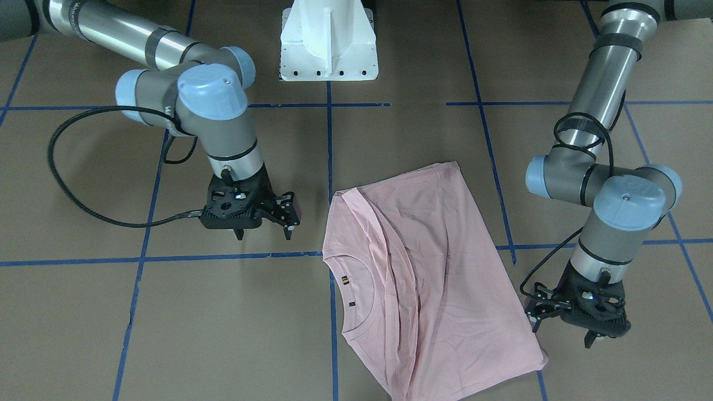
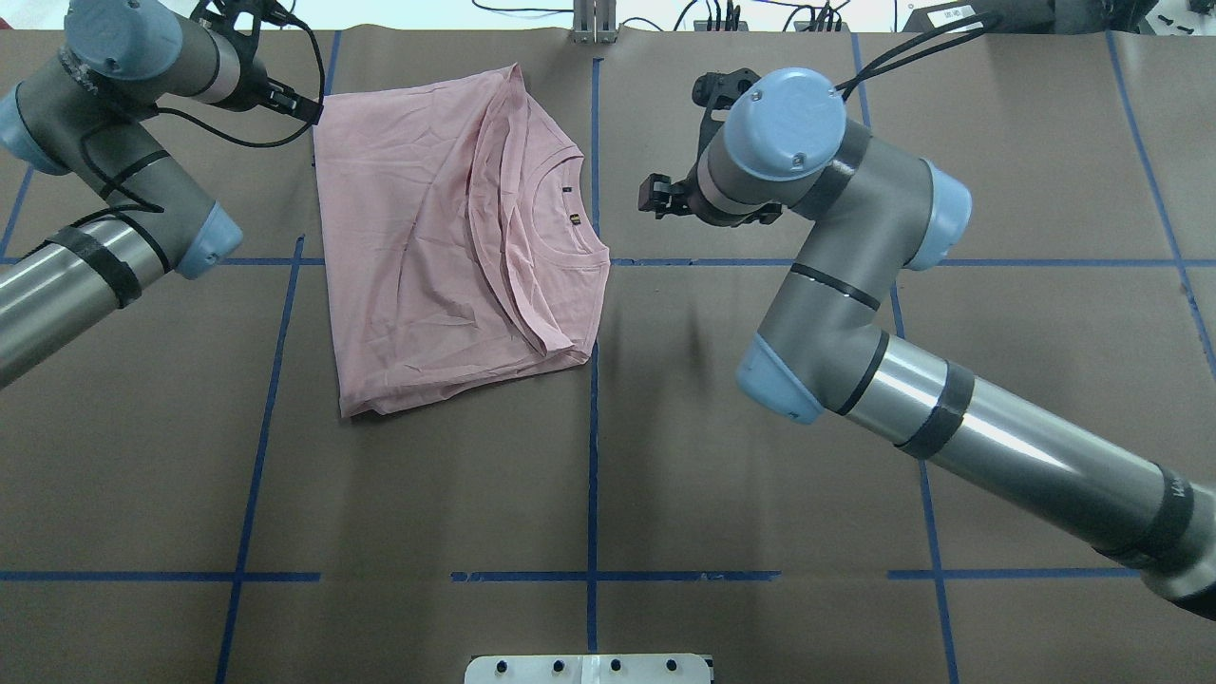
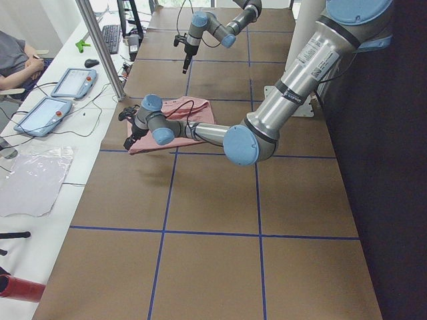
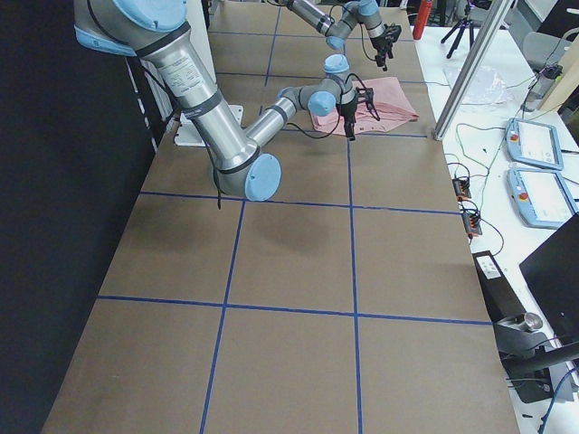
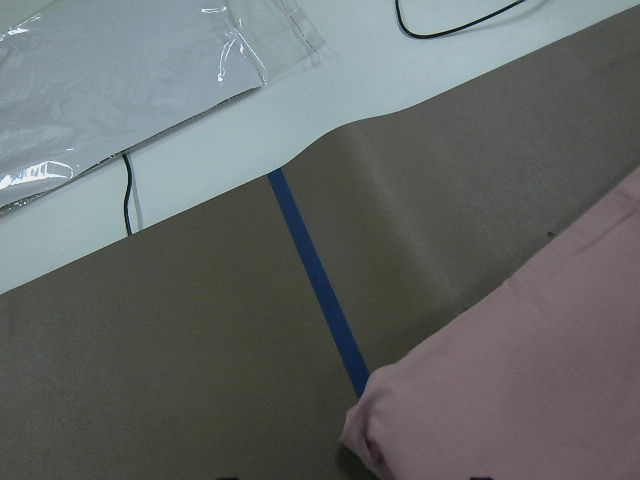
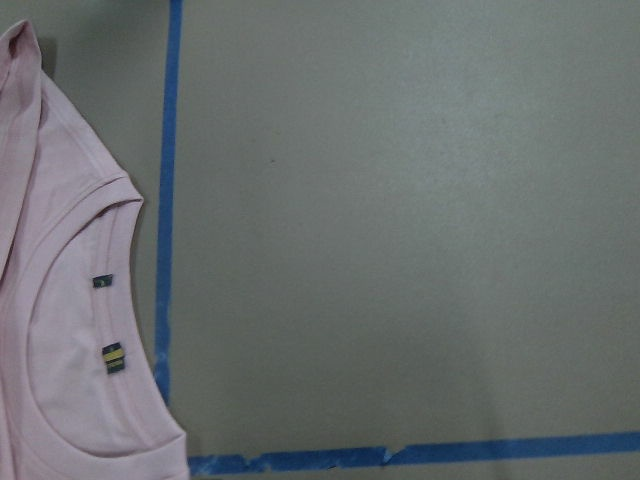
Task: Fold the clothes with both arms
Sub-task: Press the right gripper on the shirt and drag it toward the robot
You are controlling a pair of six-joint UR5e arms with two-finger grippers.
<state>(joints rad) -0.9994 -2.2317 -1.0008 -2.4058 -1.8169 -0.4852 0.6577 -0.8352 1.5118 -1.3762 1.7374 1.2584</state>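
The pale pink T-shirt [image 1: 429,278] lies folded on the brown table, plain side up, one side folded in over the body. Its ribbed collar [image 6: 60,340] with two small labels faces the right arm's side. My right gripper [image 1: 264,229] hangs open well above the table, a short way beside the collar edge, holding nothing. Off the opposite edge, near a far corner of the shirt [image 2: 446,247], my left gripper [image 1: 561,333] is open and empty. The left wrist view shows that rounded shirt corner [image 5: 520,390]. No print shows.
Blue tape lines [image 2: 592,427] grid the brown table cover. The white pedestal base [image 1: 328,44] stands at the robot's side. Beyond the far table edge a white bench holds a clear plastic bag [image 5: 130,80], cables and tablets [image 3: 47,113]; a person [image 3: 17,63] sits there.
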